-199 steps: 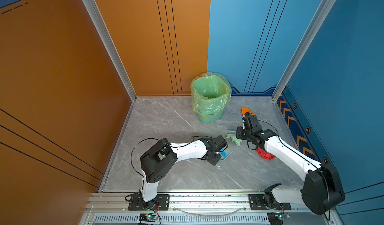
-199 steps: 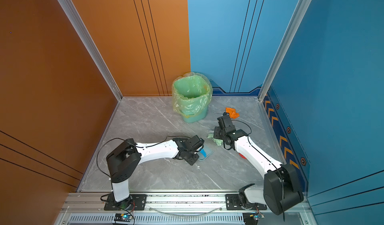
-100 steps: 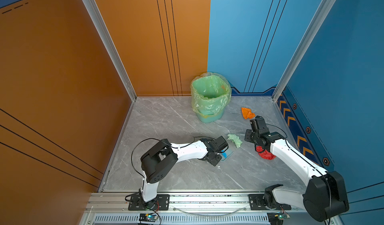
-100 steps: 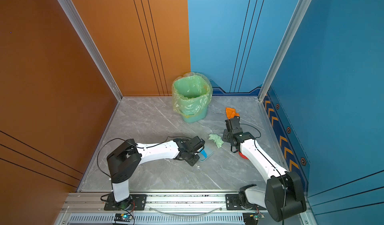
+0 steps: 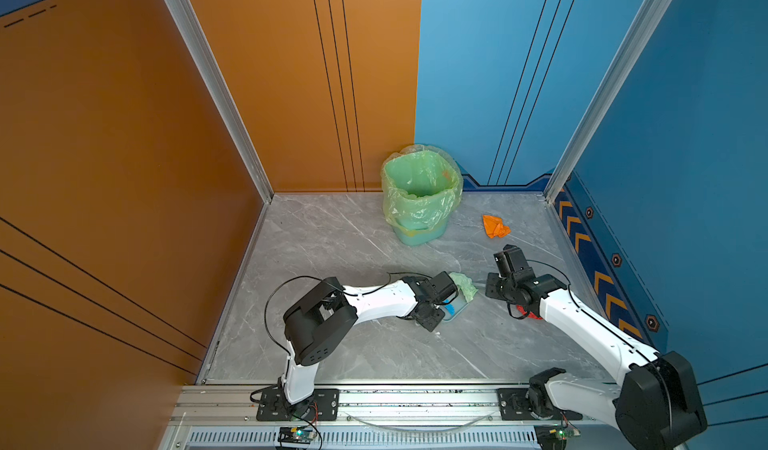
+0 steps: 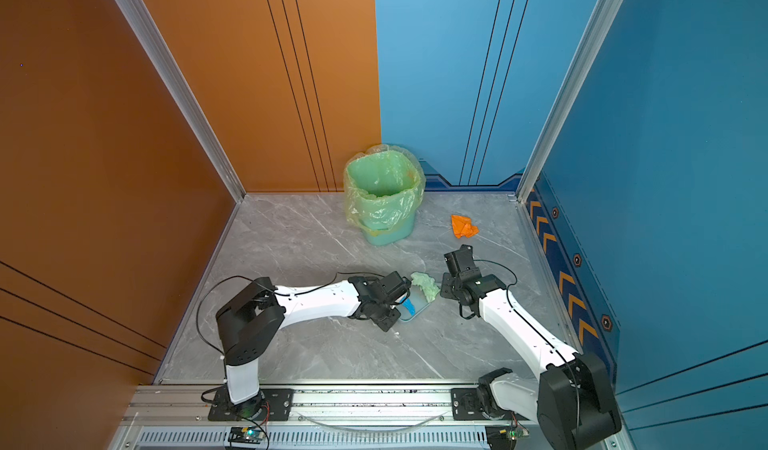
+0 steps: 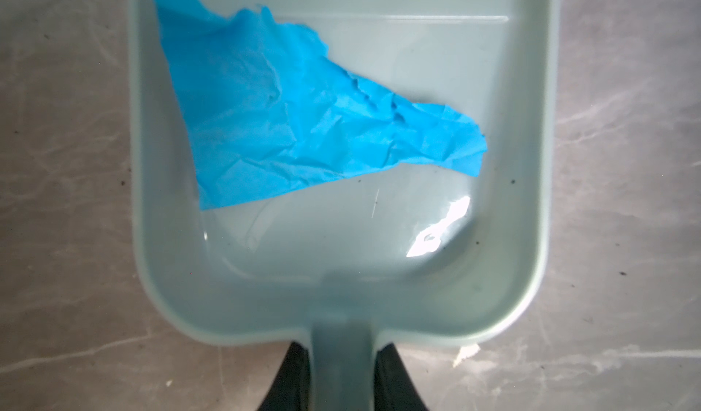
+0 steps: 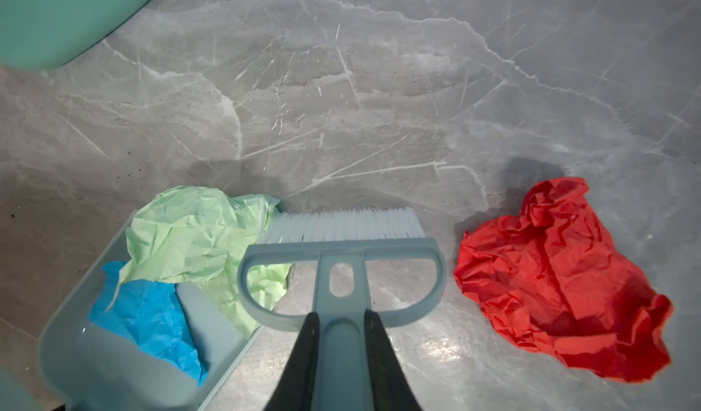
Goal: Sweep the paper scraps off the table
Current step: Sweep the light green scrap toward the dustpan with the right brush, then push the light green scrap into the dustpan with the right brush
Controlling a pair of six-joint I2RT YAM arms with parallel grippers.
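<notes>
My left gripper [image 7: 343, 352] is shut on the handle of a pale blue dustpan [image 7: 151, 238] that lies flat on the table [image 5: 332, 240]. A bright blue scrap [image 7: 284, 117] lies inside the pan. A pale green scrap [image 8: 197, 234] sits on the pan's open edge, partly over the blue one [image 8: 148, 314]. My right gripper [image 8: 339, 320] is shut on the brush handle [image 8: 341, 337]. Its white bristles [image 8: 341, 225] rest on the table, touching the green scrap. A red scrap [image 8: 557, 276] lies on the brush's other side. In both top views an orange scrap [image 5: 495, 226] lies near the bin.
A green bin [image 5: 419, 194] with a translucent liner stands at the back middle of the table, close to the orange scrap [image 6: 463, 226]. Orange and blue walls close in the left, back and right sides. An aluminium rail carrying both arm bases runs along the front.
My right gripper has drawn the brush back from beside the orange scrap to the pale green scrap, which now sits against the dustpan's mouth. The left arm and dustpan have stayed put.
</notes>
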